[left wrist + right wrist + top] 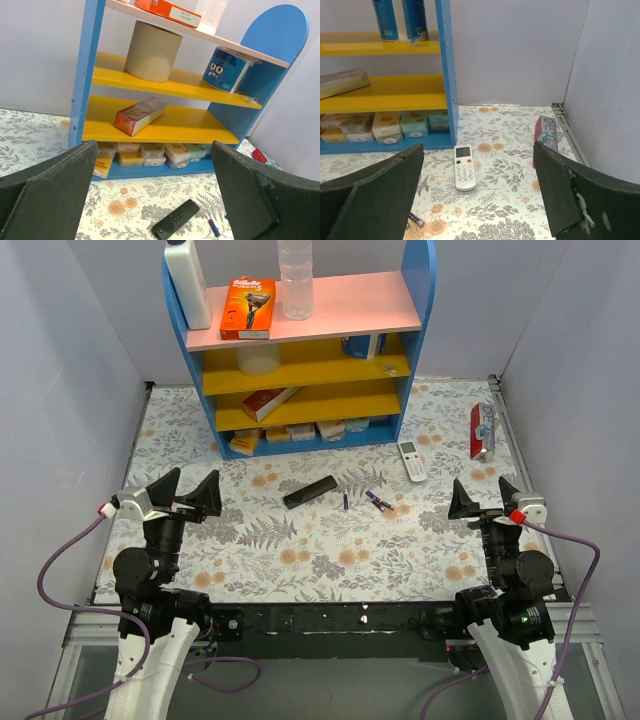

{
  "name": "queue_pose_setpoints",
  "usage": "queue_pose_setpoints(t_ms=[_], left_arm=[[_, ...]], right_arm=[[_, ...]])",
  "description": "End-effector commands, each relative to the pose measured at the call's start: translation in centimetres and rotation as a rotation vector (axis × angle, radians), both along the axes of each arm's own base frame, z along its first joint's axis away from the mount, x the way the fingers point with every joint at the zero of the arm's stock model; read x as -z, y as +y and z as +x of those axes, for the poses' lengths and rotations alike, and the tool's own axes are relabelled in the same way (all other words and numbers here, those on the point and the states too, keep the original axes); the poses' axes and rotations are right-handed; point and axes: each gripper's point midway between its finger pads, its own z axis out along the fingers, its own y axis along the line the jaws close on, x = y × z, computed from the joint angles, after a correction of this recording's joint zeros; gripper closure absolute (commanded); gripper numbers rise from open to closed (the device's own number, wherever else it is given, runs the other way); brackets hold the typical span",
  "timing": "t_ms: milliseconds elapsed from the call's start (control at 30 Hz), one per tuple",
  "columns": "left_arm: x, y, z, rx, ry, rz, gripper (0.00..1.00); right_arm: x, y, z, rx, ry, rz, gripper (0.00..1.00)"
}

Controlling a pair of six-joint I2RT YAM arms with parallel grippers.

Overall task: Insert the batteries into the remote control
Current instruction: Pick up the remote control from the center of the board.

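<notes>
While looking down from the top, can see the left gripper [198, 474] high at the front left, over the flowery mat [300, 552], with its fingers spread wide apart. Holds nothing and touches nothing. Same for the right gripper [480, 482] at the front right: spread wide, nothing between the fingers, nothing touched. Out in the middle of the mat, well away from both, can find the batteries [378, 501]. One lying alone just right of the black remote [309, 491], not touching it, and a small bunch a bit farther right, close together. Too tiny to count the bunch. Past them, nearer the shelf [330, 305], can spot the white remote [412, 460], buttons up. From the left wrist, can see the black remote, buttons up, and one battery far ahead between the two dark fingers. From the right wrist, can see the white remote far ahead in the same way.
</notes>
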Motion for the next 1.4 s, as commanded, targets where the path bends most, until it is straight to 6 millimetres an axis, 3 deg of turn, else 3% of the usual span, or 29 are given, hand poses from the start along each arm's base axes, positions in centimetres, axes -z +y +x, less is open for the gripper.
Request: queue_pose_setpoints(t_ms=[0, 200, 400, 433, 500, 533, 700, 833, 900, 933, 1000, 1033, 1067, 1133, 1200, 1233, 1367], left_arm=[[-0.6, -0.1, -0.2, 0.008, -0.014, 0.008, 0.02], [-0.6, 0.1, -0.4, -0.001, -0.019, 0.003, 0.02], [-0.8, 0.2, -0.7, -0.004, -0.022, -0.018, 0.02], [-0.8, 0.2, -0.7, -0.002, -0.021, -0.021, 0.02], [-0.6, 0.2, -0.9, 0.003, -0.011, -0.032, 0.02], [-0.7, 0.1, -1.0, 0.006, -0.007, -0.035, 0.02], [0.5, 0.1, -1.3, 0.016, 0.056, -0.08, 0.02], [1.2, 0.2, -1.3, 0.009, 0.088, -0.096, 0.02], [1.2, 0.4, -1.3, -0.001, 0.089, -0.096, 0.02], [1.2, 0.4, -1.3, -0.003, 0.089, -0.095, 0.02], [1.1, 0.5, -1.4, -0.006, 0.085, -0.096, 0.02], [1.2, 0.5, -1.4, -0.005, 0.085, -0.095, 0.02], [1.1, 0.5, -1.5, -0.005, 0.082, -0.096, 0.02], [1.0, 0.6, -1.6, -0.011, 0.079, -0.098, 0.02], [1.1, 0.6, -1.5, -0.011, 0.081, -0.098, 0.02], [1.1, 0.6, -1.5, -0.008, 0.082, -0.097, 0.02], [1.1, 0.5, -1.6, -0.004, 0.082, -0.095, 0.02]], right_arm=[[-3.3, -0.5, -1.5, 0.002, -0.111, 0.031, 0.03], [-3.1, 0.6, -1.2, -0.056, -0.094, 0.034, 0.02], [-1.8, 6.2, -0.1, -0.331, 0.05, -0.037, 0.02], [-0.4, 7.3, 0.6, -0.383, 0.129, -0.054, 0.02], [-0.4, 8.0, 1.1, -0.413, 0.186, -0.053, 0.02], [1.0, 8.4, 1.9, -0.422, 0.269, -0.053, 0.02], [2.3, 10.5, 3.4, -0.51, 0.413, -0.031, 0.02], [5.0, 12.9, 5.7, -0.6, 0.607, -0.011, 0.02], [6.9, 14.1, 6.0, -0.668, 0.706, -0.055, 0.02], [8.7, 15.1, 6.7, -0.708, 0.773, -0.104, 0.02], [8.9, 17.4, 7.0, -0.775, 0.791, -0.19, 0.02], [11.1, 18.0, 7.8, -0.782, 0.835, -0.271, 0.02], [10.4, 19.0, 8.6, -0.793, 0.812, -0.311, 0.02], [13.1, 21.2, 8.5, -0.857, 0.876, -0.41, 0.02], [12.8, 23.3, 9.3, -0.913, 0.831, -0.499, 0.02], [14.5, 24.0, 9.6, -0.934, 0.866, -0.536, 0.02], [17.1, 26.2, 11.3, -1.005, 0.86, -0.671, 0.02]])
